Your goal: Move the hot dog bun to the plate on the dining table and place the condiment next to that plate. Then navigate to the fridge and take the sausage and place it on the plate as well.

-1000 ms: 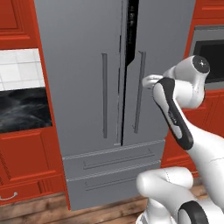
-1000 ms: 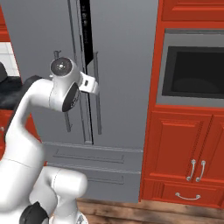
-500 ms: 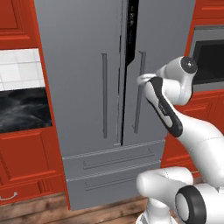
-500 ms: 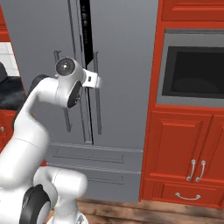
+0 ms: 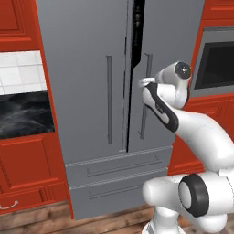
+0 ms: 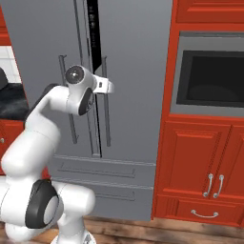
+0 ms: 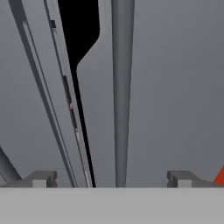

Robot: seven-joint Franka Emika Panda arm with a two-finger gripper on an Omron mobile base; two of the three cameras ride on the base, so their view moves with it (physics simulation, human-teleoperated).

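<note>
The tall grey fridge (image 5: 87, 68) (image 6: 138, 71) stands right in front of me. Its right door is shut, with a black display panel showing at the top of the seam. My gripper (image 5: 145, 82) (image 6: 108, 86) (image 7: 111, 178) is open at the right door's long vertical handle (image 5: 143, 123) (image 6: 106, 119) (image 7: 121, 87). In the hand view the handle runs up between the two spread fingertips (image 7: 41, 178). The sausage, bun, blue plate, condiment and dining table are out of view.
A built-in oven (image 5: 215, 64) (image 6: 214, 78) sits in red cabinets (image 6: 200, 162) right of the fridge. A black marble wall counter (image 5: 23, 114) with red drawers lies to the left. Two grey freezer drawers (image 5: 119, 169) sit below the doors, above a wooden floor.
The hand has moved forward and closed in on the right door's handle, which now lies between the fingers. The door looks unchanged.
</note>
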